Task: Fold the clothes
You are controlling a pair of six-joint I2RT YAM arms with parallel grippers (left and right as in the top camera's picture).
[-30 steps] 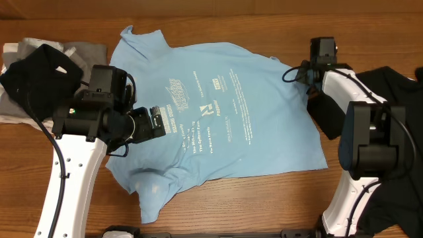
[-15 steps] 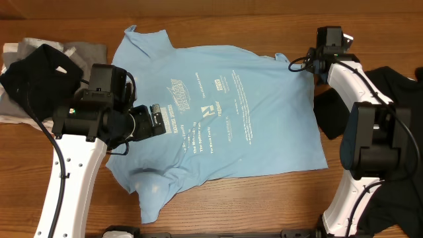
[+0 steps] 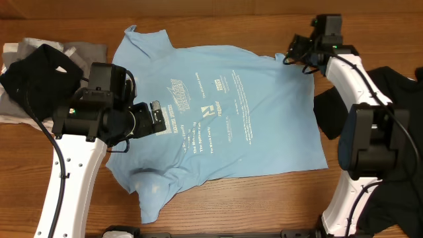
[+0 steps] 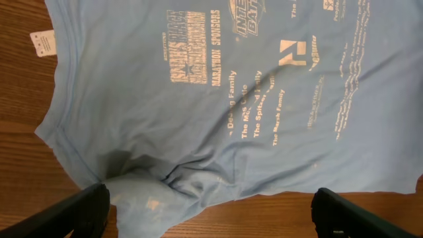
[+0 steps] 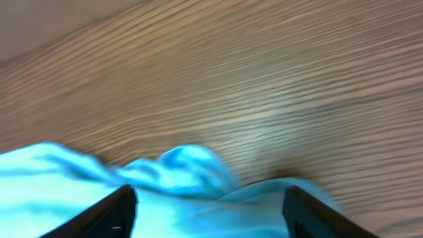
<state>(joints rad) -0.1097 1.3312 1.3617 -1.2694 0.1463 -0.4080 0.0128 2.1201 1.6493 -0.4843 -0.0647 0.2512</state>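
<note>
The light blue T-shirt (image 3: 251,132) is lying spread flat, print upward, across the middle of the wooden worktop (image 3: 264,205), probably laid out so that its edges can be taken up for a first fold. The left pincer (image 3: 162,120) is hovering over the shirt's left part with its jaws standing wide apart and gripping nothing. The right pincer (image 3: 295,50) is moving above the shirt's far right corner, where the cloth is bunching a little.

The right wrist view is giving what the overhead cannot: both fingers (image 5: 109,208) are standing apart with a rumpled fold of blue cloth (image 5: 188,168) between them, unpinched, though blur is making contact hard to judge. The left wrist view is showing a white neck label (image 4: 43,42) at the collar. Only the overhead is showing the black garment (image 3: 396,86), which is lying just beside the shirt's right edge, under the right arm.
</note>
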